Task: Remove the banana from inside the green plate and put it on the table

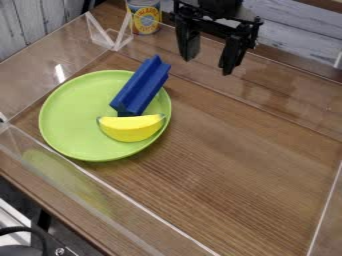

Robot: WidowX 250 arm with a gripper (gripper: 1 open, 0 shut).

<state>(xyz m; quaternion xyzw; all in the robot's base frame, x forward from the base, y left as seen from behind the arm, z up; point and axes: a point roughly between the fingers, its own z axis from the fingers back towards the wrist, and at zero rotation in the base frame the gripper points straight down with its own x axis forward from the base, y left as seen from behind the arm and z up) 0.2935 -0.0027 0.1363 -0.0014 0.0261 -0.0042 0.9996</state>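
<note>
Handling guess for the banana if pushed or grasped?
The banana looks like smooth plastic, so probably stiff and a bit slippery in the fingers. Its crescent shape suggests it may rock or pivot more than roll, and the plate's raised rim would likely stop a short slide.

Plate [67,130] resting on table [234,150], nine o'clock side; banana [132,127] lying inside at four, block [139,86] reaching past one.

Single camera, high, angled down over table [238,165], plate [67,128]
</note>
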